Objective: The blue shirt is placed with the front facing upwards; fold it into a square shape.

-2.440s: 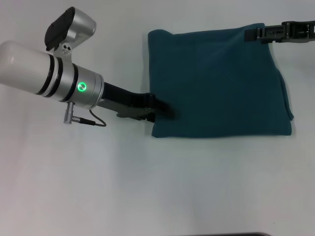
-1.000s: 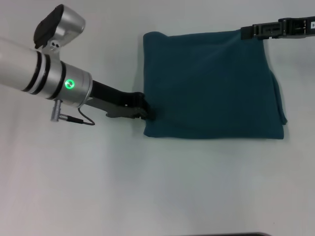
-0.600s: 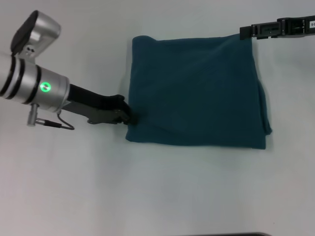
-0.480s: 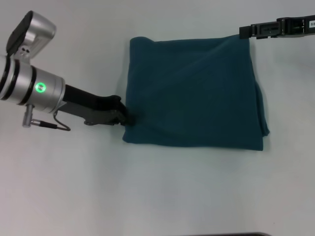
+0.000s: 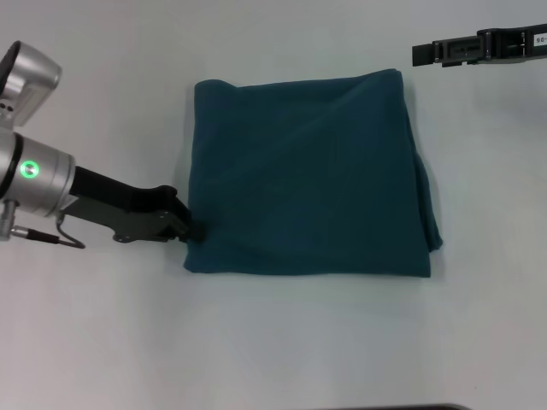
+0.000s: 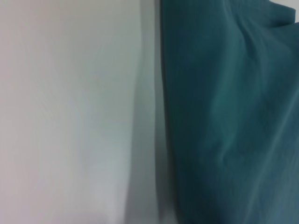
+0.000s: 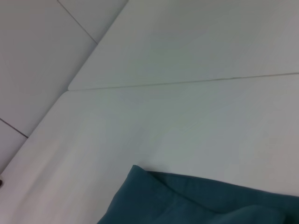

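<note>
Though the blue shirt (image 5: 308, 175) already lies as a near-square bundle mid-desk (image 5: 282, 342), the left gripper (image 5: 190, 231) sits at its near-left corner — apparently pinching that hem. The right gripper (image 5: 417, 54) hovers just off the far-right corner; I cannot tell how its fingers stand.

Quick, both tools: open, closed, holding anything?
Left tool: closed on the blue shirt, at its left edge.
Right tool: clear of the shirt; open or closed cannot be told.

Plain white table (image 5: 282, 342); grey floor tiles (image 7: 42, 56)
</note>
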You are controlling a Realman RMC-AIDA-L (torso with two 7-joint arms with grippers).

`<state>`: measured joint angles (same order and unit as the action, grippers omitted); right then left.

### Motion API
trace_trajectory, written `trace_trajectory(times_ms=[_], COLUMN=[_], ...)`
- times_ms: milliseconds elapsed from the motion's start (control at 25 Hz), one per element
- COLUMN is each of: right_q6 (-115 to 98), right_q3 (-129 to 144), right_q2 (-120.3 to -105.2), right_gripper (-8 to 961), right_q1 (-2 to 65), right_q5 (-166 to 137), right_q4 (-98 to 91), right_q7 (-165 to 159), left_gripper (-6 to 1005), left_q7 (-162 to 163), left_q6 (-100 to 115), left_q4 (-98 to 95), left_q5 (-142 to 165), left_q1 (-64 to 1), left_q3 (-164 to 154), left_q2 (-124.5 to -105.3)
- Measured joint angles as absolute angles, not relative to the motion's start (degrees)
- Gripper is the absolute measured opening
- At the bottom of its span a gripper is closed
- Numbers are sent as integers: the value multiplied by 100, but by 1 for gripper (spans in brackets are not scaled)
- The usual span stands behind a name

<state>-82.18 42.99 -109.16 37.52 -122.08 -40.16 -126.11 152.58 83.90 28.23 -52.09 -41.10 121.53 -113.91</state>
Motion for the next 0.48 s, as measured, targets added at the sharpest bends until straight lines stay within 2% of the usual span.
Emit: trace_trajectory(times_ms=[480], right_q6=[-8178], right_q3=[4310], right_q2=[-10916], right_gripper=[899], right_q1=[3798], right_q5=[-12216], right_q4=[-3943], right_q7=[-12623], left_gripper=[48], left_q7=[15415], left_q6=[8727], left_q4=[3142], left_q5=[-5167], left_q1=[-3855], left_q3=[12234], left_q2=[-11319])
